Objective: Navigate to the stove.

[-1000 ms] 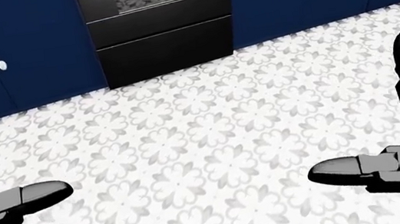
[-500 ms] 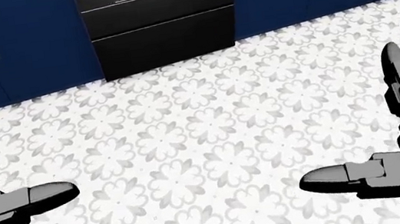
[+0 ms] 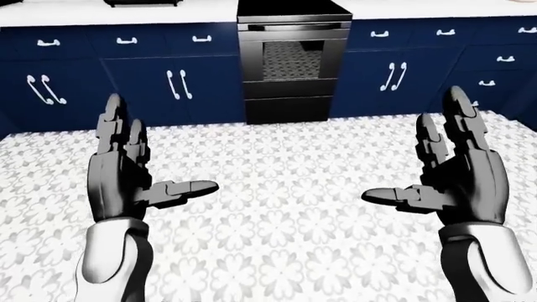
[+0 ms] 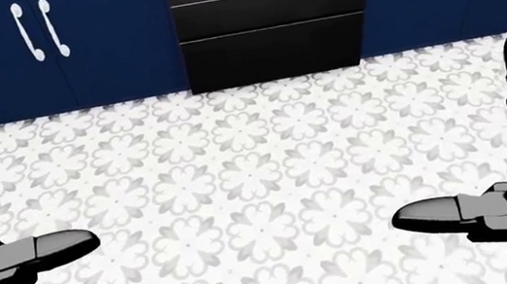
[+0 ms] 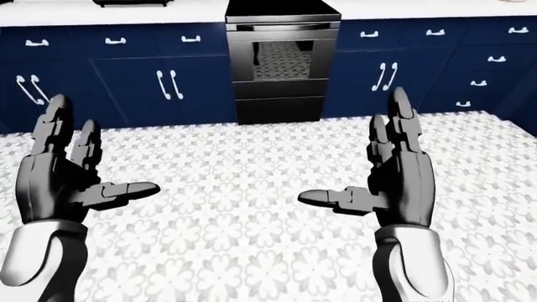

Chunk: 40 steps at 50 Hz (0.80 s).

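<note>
The black stove (image 3: 293, 63) stands at the top centre of the left-eye view, set between navy cabinets, its glass oven door facing me; its lower drawer (image 4: 273, 50) shows at the top of the head view. My left hand (image 3: 138, 173) is raised at the left, fingers spread, empty. My right hand (image 3: 436, 170) is raised at the right, likewise open and empty. A stretch of patterned floor lies between my hands and the stove.
Navy cabinets (image 3: 143, 82) with white handles run left and right of the stove under a white countertop (image 3: 118, 11). A dark object (image 3: 138, 2) sits on the counter at the top left. White floral floor tiles (image 3: 277, 189) fill the lower views.
The whole head view has shifted: the stove's base now sits further right, nearer the centre, and squarer to me. Both hands stay open in much the same pose.
</note>
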{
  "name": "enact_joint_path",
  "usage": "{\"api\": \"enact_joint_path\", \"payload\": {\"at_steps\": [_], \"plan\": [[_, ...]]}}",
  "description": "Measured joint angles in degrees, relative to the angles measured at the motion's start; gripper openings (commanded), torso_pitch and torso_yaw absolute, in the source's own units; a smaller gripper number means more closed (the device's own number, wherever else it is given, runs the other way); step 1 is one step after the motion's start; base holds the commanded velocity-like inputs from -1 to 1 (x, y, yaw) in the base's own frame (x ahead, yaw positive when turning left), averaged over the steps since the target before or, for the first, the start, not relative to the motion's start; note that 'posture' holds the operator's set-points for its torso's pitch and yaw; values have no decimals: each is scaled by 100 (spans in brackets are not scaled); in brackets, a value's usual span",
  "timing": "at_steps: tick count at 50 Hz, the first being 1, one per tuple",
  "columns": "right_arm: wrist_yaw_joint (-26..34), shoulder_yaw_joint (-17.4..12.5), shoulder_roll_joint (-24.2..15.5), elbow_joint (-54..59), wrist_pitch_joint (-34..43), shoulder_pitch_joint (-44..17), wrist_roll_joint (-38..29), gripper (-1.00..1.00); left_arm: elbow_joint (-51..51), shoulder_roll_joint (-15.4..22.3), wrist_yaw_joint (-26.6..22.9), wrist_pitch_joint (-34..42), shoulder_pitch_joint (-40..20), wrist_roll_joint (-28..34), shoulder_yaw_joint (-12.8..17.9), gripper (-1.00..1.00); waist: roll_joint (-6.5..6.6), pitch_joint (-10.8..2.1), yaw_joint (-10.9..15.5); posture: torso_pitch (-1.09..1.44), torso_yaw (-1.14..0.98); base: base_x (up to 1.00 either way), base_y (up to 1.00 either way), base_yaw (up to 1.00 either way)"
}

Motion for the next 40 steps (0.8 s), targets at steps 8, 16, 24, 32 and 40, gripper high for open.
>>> {"api": "enact_joint_path", "payload": {"at_steps": [8,16,24,32,40], "plan": [[-10,71,16,110,-74,70,15,100,7,8,23,32,5,-7,14,100,-46,87,72,0,0,13,-1,0],[15,81,25,34,-175,94,24,100,-69,23,36,-67,-2,19,44,100,-202,175,137,0,0,40,-5,0],[-38,-1,-11,43,-108,83,-17,100,-23,-17,-16,25,13,-12,-70,100,-122,135,55,0,0,48,-9,0],[-35,47,28,61,-131,67,73,100,-28,17,-12,-74,-16,16,-12,100,308,173,53,0,0,49,-9,0],[-43,50,16,6,-154,94,68,100,-50,9,17,-75,24,41,29,100,115,70,207,0,0,49,-9,0]]}}
